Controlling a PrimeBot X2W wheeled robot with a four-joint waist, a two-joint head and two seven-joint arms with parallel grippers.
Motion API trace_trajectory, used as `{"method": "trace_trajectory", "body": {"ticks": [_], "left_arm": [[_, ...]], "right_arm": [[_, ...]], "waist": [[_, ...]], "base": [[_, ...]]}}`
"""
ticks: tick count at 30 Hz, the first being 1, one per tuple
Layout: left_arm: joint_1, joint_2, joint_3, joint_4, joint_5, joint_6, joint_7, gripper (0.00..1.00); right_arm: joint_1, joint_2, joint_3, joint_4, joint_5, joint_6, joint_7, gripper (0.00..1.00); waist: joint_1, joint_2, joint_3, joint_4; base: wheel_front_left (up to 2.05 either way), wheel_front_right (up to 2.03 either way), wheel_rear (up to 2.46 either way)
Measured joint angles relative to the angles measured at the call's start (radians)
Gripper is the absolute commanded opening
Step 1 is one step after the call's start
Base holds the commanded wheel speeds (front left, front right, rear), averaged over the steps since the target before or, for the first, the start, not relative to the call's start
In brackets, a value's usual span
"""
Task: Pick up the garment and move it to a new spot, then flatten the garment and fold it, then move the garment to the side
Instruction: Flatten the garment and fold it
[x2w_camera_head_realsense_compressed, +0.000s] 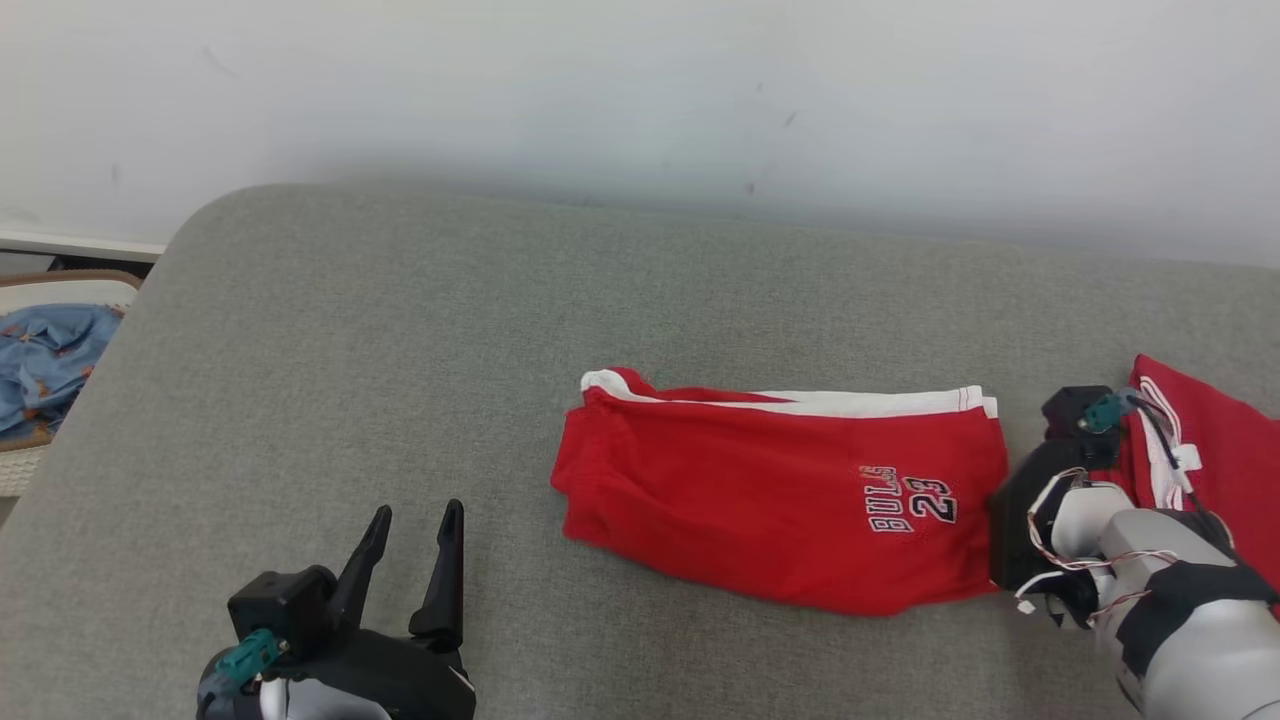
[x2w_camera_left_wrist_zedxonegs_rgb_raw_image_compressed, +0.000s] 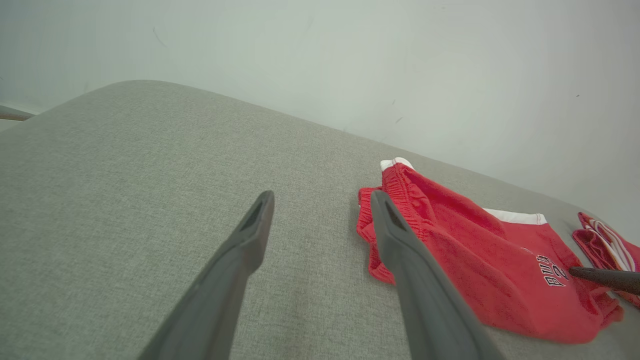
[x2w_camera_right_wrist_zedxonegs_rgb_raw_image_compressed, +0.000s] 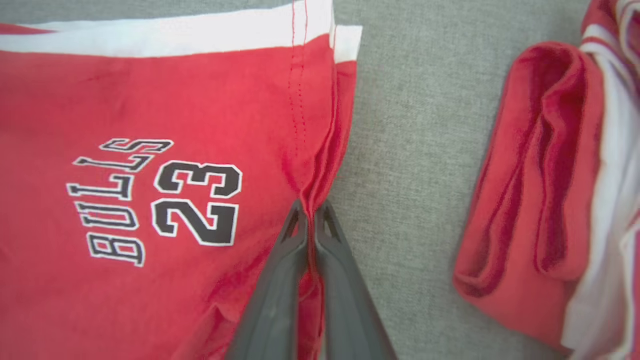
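Observation:
The garment (x2w_camera_head_realsense_compressed: 780, 490) is a pair of red shorts with a white band and "BULLS 23" print, lying folded on the grey padded surface (x2w_camera_head_realsense_compressed: 400, 330). In the right wrist view my right gripper (x2w_camera_right_wrist_zedxonegs_rgb_raw_image_compressed: 311, 206) is shut on the garment's (x2w_camera_right_wrist_zedxonegs_rgb_raw_image_compressed: 125, 100) right hem edge, which puckers between the fingertips. In the head view that gripper (x2w_camera_head_realsense_compressed: 1012, 520) sits at the garment's right end. My left gripper (x2w_camera_head_realsense_compressed: 417, 510) stands open near the front left, well apart from the cloth. In the left wrist view the left gripper (x2w_camera_left_wrist_zedxonegs_rgb_raw_image_compressed: 321, 197) has nothing between its fingers, and the garment (x2w_camera_left_wrist_zedxonegs_rgb_raw_image_compressed: 475, 250) lies to the right.
A second red and white piece of clothing (x2w_camera_head_realsense_compressed: 1225, 450) lies bunched just right of my right gripper, also seen as a folded red roll (x2w_camera_right_wrist_zedxonegs_rgb_raw_image_compressed: 540, 175). A basket with blue cloth (x2w_camera_head_realsense_compressed: 40, 370) stands off the surface's left edge. A pale wall (x2w_camera_head_realsense_compressed: 640, 100) backs the surface.

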Motion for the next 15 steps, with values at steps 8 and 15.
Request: {"method": "trace_trajectory", "body": {"ticks": [8, 15], "left_arm": [[0.004, 0.007, 0.009, 0.0, -0.001, 0.0, -0.001, 1.0], [0.004, 0.006, 0.004, 0.001, -0.001, 0.0, -0.001, 1.0]], "right_arm": [[-0.009, -0.05, -0.009, 0.013, 0.0, 0.003, -0.027, 0.0], [-0.015, -0.03, -0.037, -0.014, 0.029, 0.022, -0.063, 0.0]], "waist": [[0.0, 0.0, -0.008, -0.03], [0.0, 0.0, -0.008, -0.045]], "base": [[0.0, 0.0, 0.0], [0.0, 0.0, 0.0]]}}
